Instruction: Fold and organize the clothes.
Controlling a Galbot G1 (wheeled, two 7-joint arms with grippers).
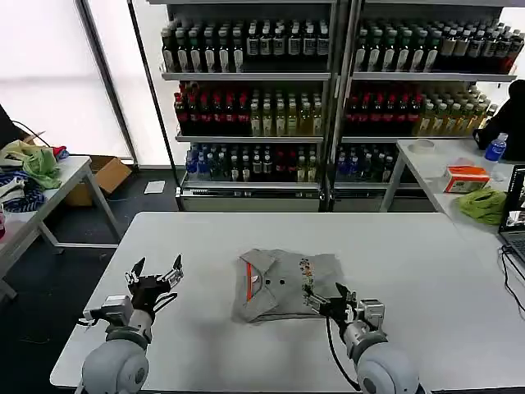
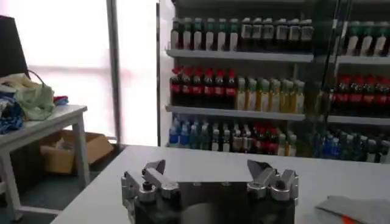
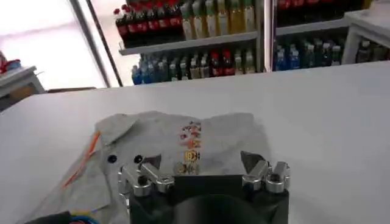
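The light grey clothes [image 1: 279, 283] lie folded in a pile at the middle of the white table [image 1: 410, 254]. On top I see a buttoned polo with orange-red trim [image 1: 248, 283] and, to its right, a colourful cartoon print [image 1: 306, 275]. My right gripper [image 1: 326, 300] hovers open at the pile's near right corner, nothing between its fingers. In the right wrist view the grey pile [image 3: 183, 137] lies just past the open right gripper [image 3: 201, 163]. Left of the pile, my left gripper [image 1: 154, 272] is open and empty over bare table. The left wrist view has this gripper [image 2: 209, 168] with a grey shirt edge [image 2: 359, 209] beside it.
Shelves of drink bottles [image 1: 254, 90] stand behind the table. A side table at left carries a bright green cloth [image 1: 37, 164] and patterned fabric [image 1: 20, 197]. Another table at right holds a green cloth [image 1: 484, 203], an orange box [image 1: 466, 176] and a blue bottle [image 1: 495, 148].
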